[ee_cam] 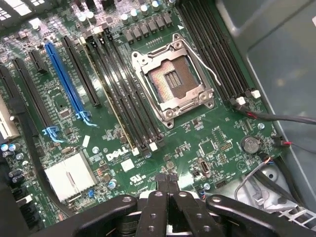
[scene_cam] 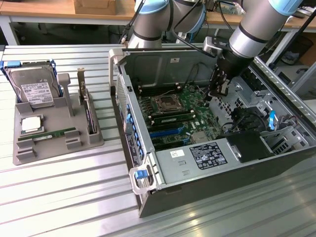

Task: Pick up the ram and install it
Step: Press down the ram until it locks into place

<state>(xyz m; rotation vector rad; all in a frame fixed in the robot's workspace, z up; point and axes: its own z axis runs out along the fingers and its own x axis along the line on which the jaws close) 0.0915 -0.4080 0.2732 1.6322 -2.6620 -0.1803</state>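
The end effector (ee_cam: 168, 185) was shut and empty above the motherboard (ee_cam: 148, 123); 1 ram (ee_cam: 109, 96) sat in its slot, so pressing both ends evenly seemed wise.

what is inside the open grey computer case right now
Inside the open grey computer case: a green motherboard with an empty silver processor socket, black memory slots, one slot holding a thin green ram stick. The shut black gripper hovers above. A labelled metal housing covers part of the rest.

Arm (scene_cam: 256, 24) reaching steeply downward.
Gripper (scene_cam: 217, 93) pointing down, fingers (ee_cam: 165, 183) pressed together, holding nothing.
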